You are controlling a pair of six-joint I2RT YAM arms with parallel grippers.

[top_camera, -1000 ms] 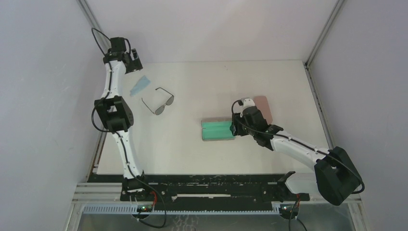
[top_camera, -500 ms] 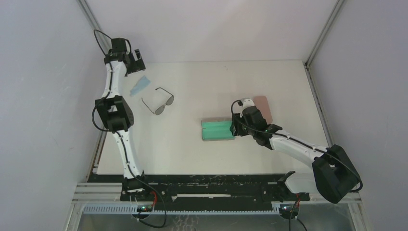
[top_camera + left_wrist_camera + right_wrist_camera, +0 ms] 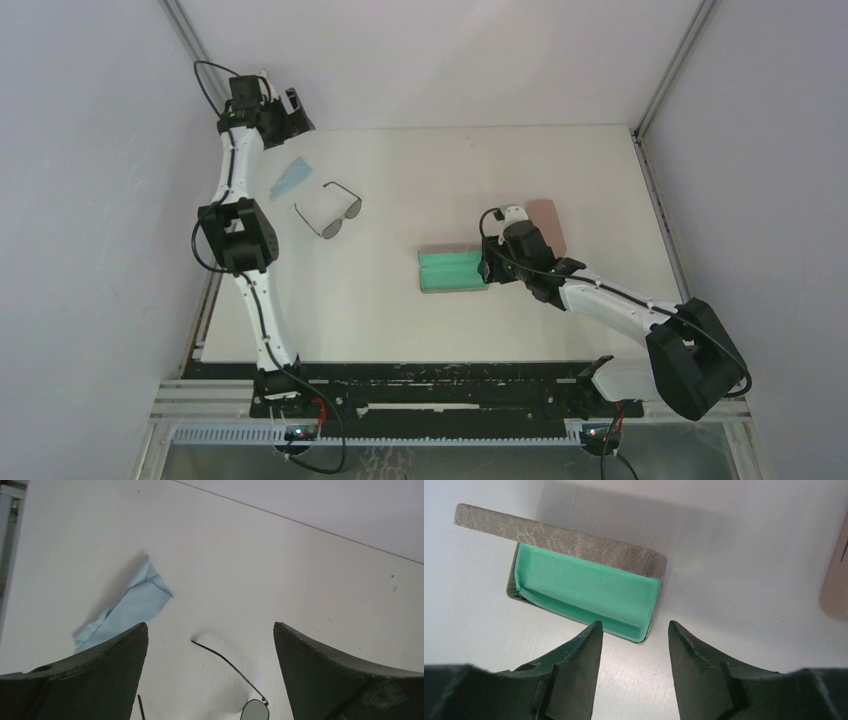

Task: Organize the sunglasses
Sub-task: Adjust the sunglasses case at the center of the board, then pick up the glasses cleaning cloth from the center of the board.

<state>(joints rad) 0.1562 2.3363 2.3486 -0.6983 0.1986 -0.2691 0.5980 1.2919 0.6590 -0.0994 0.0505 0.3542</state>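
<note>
The sunglasses (image 3: 330,212) lie on the bench (image 3: 560,170) just beside the blue cloth (image 3: 291,177), near the wide-spread left claw (image 3: 210,625), while the right claw (image 3: 635,625) hangs half-spread and empty by the open case (image 3: 452,270) — a pinch on a thin temple could skid the frame or snag the cloth.

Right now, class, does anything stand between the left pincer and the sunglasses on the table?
Nothing visible does. Only open space separates the open left pincer from the sunglasses. The blue cloth lies off to the side, touching neither.
</note>
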